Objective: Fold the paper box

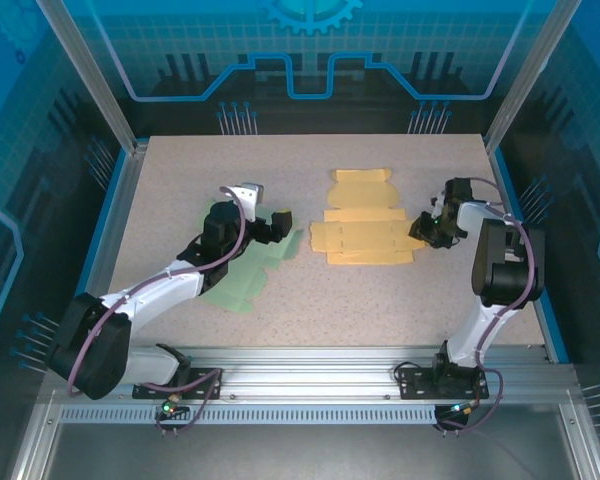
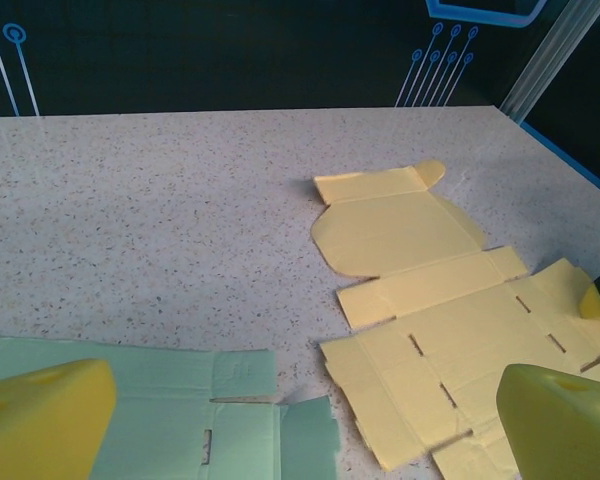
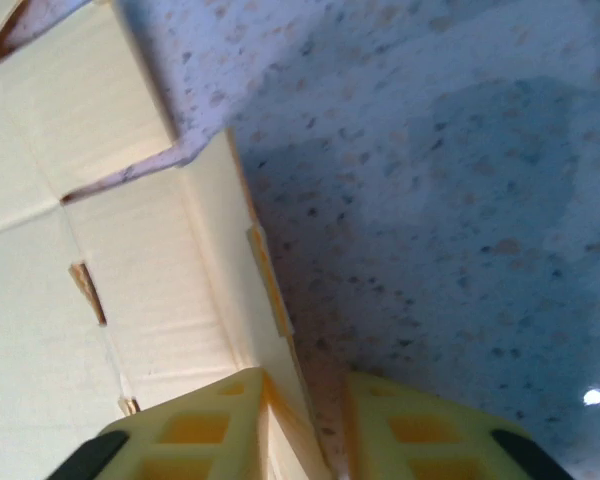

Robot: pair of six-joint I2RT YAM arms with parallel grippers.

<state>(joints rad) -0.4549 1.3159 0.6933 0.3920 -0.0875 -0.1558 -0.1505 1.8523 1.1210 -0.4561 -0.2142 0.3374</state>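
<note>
Top external: yellow paper box [image 1: 365,225] flat, unfolded, just left of right claw [image 1: 427,228]; left claw [image 1: 280,225] over green sheet [image 1: 245,275]. Left wrist: left claw [image 2: 305,410] released, empty; box ahead-right, creased, slotted. Right wrist: right claw [image 3: 302,400] near-closed around raised edge flap [image 3: 230,250]; real pinch or not, cannot tell. Risk: thin flap slipping or tearing if bite shallow.

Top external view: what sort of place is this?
Probably an enclosed robot test cell: a speckled table walled by blue circuit-print panels and aluminium frame posts.
</note>
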